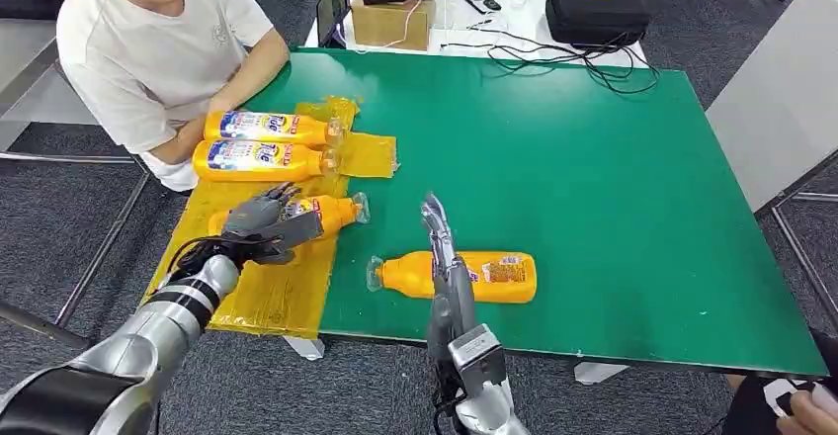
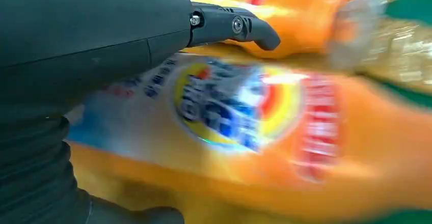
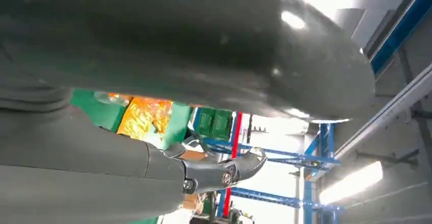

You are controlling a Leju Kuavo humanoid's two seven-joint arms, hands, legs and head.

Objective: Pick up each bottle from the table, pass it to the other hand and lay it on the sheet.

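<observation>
Four orange bottles lie on their sides. Two of them (image 1: 267,127) (image 1: 257,160) rest on the yellow sheet (image 1: 277,297) at the table's left. My left hand (image 1: 262,219) hovers open over the base end of a third bottle (image 1: 331,213), which lies at the sheet's right edge; up close its label (image 2: 254,117) sits between my fingers (image 2: 234,25) and thumb. The fourth bottle (image 1: 494,275) lies on the green table (image 1: 593,178), near the front edge. My right hand (image 1: 440,247) stands in front of it with fingers stretched straight, holding nothing (image 3: 178,46).
A person (image 1: 148,49) in a white shirt sits at the table's left, arms resting by the sheet's far end. Beyond the green table stand a cardboard box (image 1: 392,20), a black case (image 1: 596,12) and loose cables (image 1: 553,54).
</observation>
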